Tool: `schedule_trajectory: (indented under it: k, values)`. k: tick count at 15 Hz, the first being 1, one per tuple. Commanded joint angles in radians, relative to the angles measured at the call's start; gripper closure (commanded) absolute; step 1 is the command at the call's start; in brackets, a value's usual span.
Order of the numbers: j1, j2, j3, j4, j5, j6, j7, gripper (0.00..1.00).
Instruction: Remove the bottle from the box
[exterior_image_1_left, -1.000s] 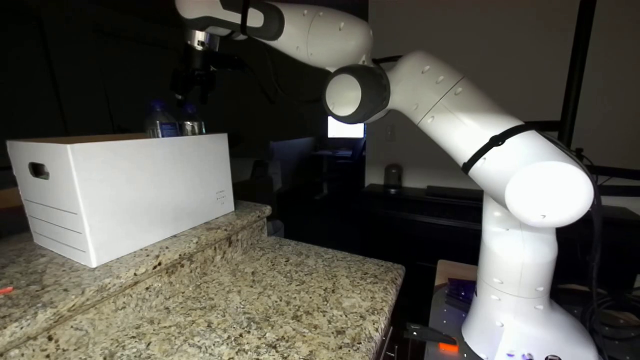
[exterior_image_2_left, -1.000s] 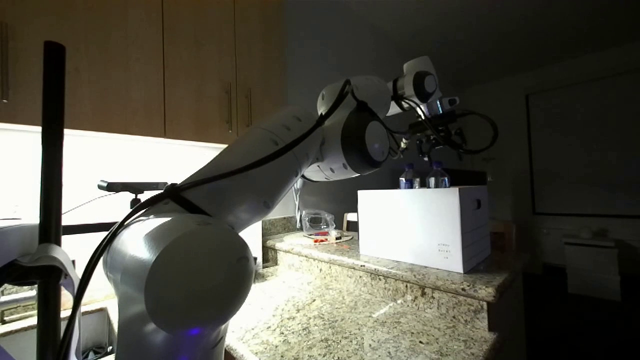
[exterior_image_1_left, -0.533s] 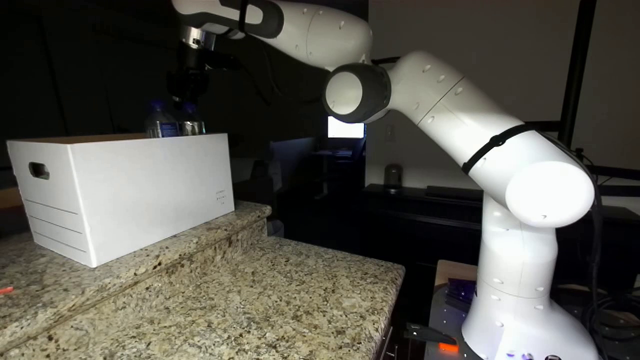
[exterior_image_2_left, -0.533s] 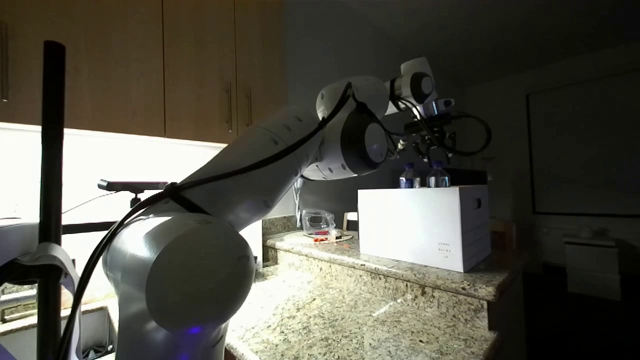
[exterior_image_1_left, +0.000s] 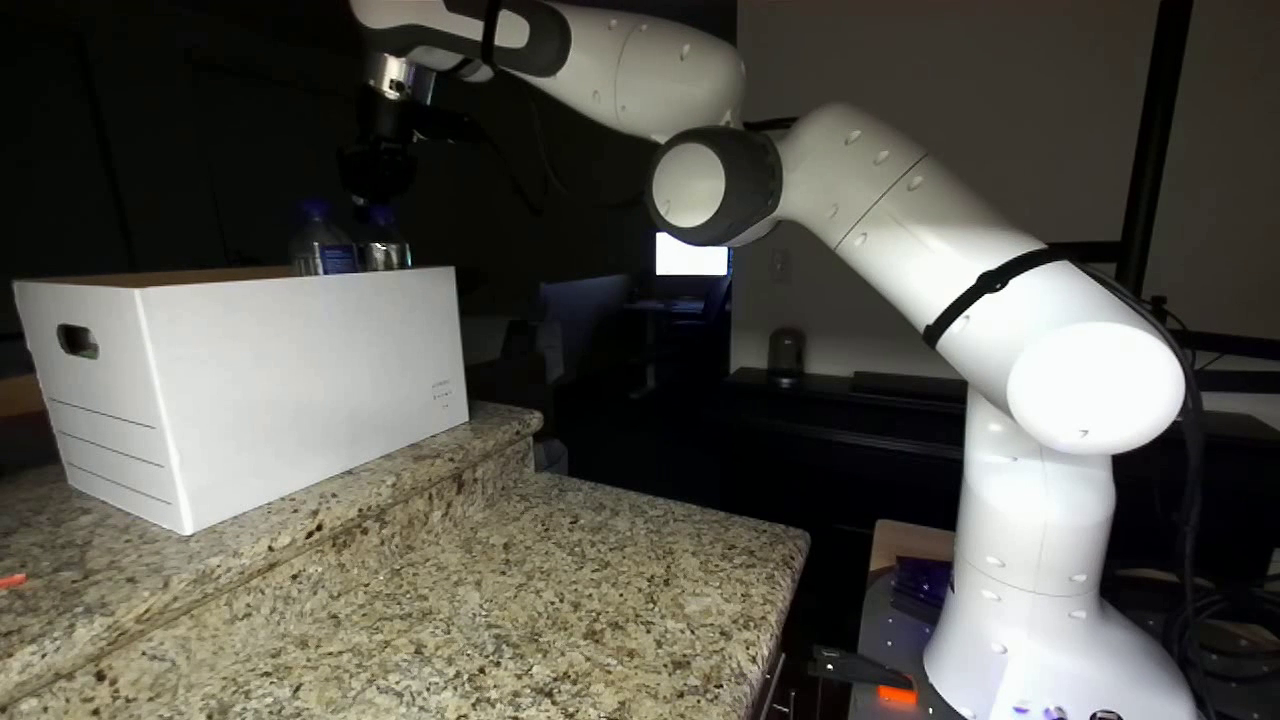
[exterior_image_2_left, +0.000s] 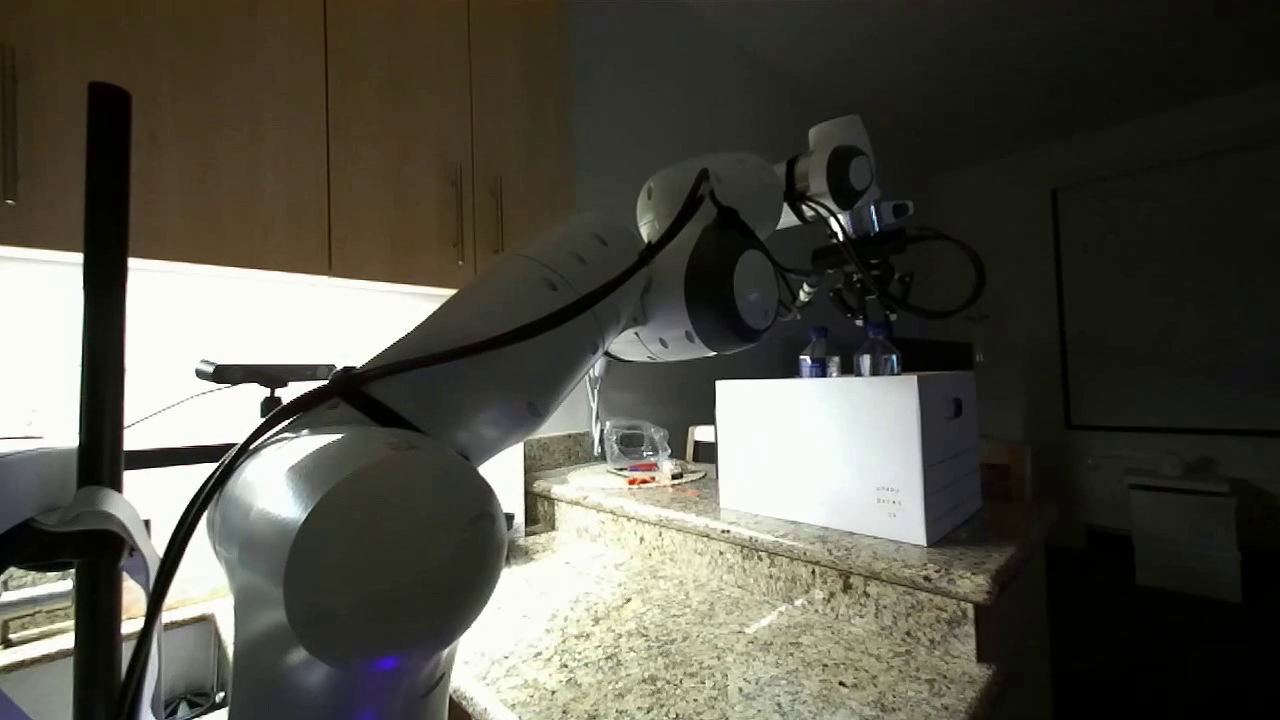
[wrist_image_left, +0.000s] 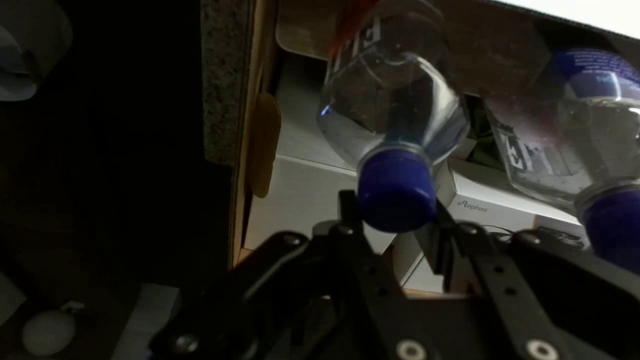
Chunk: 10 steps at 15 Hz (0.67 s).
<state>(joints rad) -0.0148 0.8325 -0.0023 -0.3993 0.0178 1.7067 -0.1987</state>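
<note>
The box (exterior_image_1_left: 300, 400) is large and white and stands open-topped on the raised counter in both exterior views. Two clear bottles with blue caps poke above its rim. One bottle (wrist_image_left: 390, 110) has its cap between the fingers of my gripper (wrist_image_left: 395, 212), which sit against the cap's two sides; in an exterior view this bottle (exterior_image_2_left: 877, 355) is the one nearest the handle end. My gripper points down over the box, its fingertips at cap height. Beside it stands the second bottle (wrist_image_left: 585, 145), apart from the fingers. Both bottles' lower parts are hidden by the box walls in the exterior views.
White cartons (wrist_image_left: 310, 195) lie inside the box around the bottles. The box wall (wrist_image_left: 241, 200) runs close to the gripper in the wrist view. A lower stone counter (exterior_image_1_left: 520, 590) lies in front, and a clear plastic container (exterior_image_2_left: 636, 442) stands on the raised counter.
The fingers have come together from wide apart onto the blue cap. My gripper has shifted slightly and sunk a little toward the bottle. Box and bottles stay in place.
</note>
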Motion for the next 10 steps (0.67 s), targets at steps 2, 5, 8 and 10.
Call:
schedule_trajectory:
  k: [2,5,8,10]
  values:
    - [-0.019,-0.026,0.018,-0.036,0.020,-0.012,-0.010,0.86]
    - [-0.012,-0.031,0.021,-0.032,0.013,-0.010,-0.012,0.86]
    - [0.001,-0.036,0.021,-0.031,0.005,-0.009,-0.014,0.86]
    - [0.014,-0.042,0.018,-0.031,-0.002,-0.009,-0.013,0.86]
